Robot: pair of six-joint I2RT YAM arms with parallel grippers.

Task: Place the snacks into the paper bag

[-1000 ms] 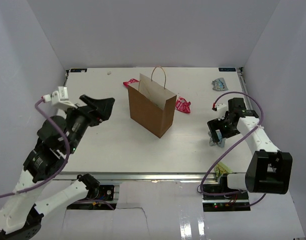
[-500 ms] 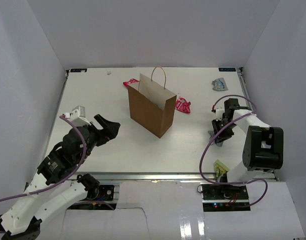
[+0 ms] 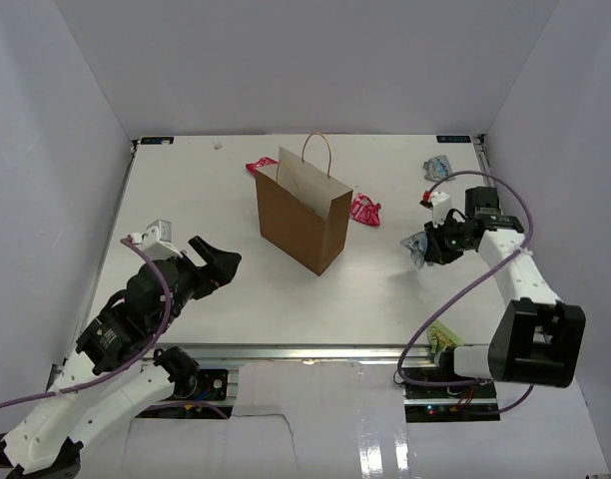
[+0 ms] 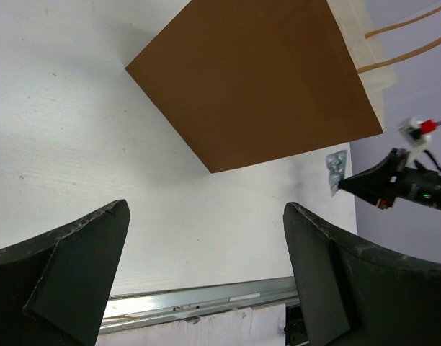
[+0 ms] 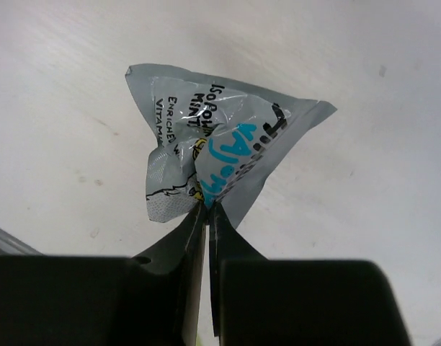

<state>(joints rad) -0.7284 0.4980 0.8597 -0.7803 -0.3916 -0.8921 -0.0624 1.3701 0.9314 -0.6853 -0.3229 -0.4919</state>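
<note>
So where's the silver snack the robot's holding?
In the top view, the silver snack is pinched in the right gripper, on the right side, well clear of the paper bag.

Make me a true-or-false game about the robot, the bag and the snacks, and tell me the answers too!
1. The paper bag stands upright on the table. True.
2. The right end effector is pinching a silver packet. True.
3. The left end effector is holding a pink snack. False: it is wide open and empty, pointing toward the bag.
4. Every snack is already inside the bag. False: a pink packet lies on the table beside the bag, and the silver one is outside it too.
</note>
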